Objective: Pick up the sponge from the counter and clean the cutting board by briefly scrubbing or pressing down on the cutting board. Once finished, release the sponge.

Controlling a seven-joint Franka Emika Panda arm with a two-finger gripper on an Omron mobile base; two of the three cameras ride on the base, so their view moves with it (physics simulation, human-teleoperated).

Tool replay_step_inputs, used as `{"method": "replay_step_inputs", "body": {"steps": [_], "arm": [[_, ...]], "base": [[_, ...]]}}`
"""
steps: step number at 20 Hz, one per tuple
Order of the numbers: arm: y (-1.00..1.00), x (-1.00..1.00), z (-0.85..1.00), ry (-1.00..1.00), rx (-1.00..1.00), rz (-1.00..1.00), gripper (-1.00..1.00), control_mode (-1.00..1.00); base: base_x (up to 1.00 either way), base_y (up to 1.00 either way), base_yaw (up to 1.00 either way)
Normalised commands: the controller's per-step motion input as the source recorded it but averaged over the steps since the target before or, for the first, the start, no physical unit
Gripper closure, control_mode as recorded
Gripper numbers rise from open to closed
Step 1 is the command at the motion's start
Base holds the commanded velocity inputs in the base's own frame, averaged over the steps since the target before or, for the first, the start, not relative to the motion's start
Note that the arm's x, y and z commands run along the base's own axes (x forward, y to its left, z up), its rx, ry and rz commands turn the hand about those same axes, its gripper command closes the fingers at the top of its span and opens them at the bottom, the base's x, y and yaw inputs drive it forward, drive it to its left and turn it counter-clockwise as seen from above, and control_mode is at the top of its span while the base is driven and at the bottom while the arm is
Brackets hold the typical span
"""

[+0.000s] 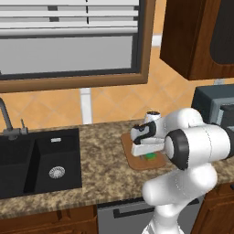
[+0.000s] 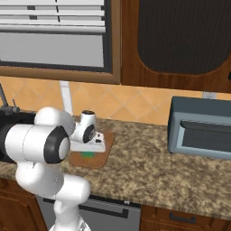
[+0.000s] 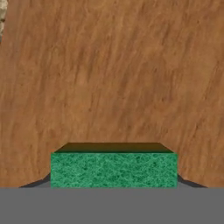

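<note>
Stretching out beneath the gripper (image 1: pixel 149 154), the counter (image 1: pixel 105 160) carries the cutting board (image 1: pixel 137 161), which lies directly under the hand. Still above the board's surface, the gripper's 2 fingers are open over the sponge (image 3: pixel 113 168), one at each end. That green block sits below the tips, touching the wood.

Light is even and flat in both base views — I see no glare. The counter (image 1: pixel 105 155) is bright, its speckle sharp; the sink (image 1: pixel 39 162) reads near black with little detail inside. The arm casts only a faint shadow on the cutting board (image 3: pixel 113 74). In the hand view the wood grain looks soft and smeared, the sponge (image 3: pixel 113 169) crisper — a dark shadow sits behind its top edge.
</note>
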Motion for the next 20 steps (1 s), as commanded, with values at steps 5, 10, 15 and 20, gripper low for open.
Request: {"method": "replay_step_inputs", "body": {"steps": [5, 10, 15, 20], "arm": [[0.09, -0.77, -0.44, -0.44, 0.00, 0.00, 1.00, -1.00], [0.37, 0.01, -1.00, -0.25, 0.03, 0.00, 1.00, -1.00], [0.25, -0.79, -1.00, -0.30, 0.00, 0.00, 1.00, -1.00], [0.01, -0.85, -0.81, -0.29, 0.01, 0.00, 1.00, -1.00]], "base": [[0.00, 0.00, 0.00], [0.00, 0.00, 0.00], [0.00, 0.00, 0.00], [0.00, 0.00, 0.00]]}}
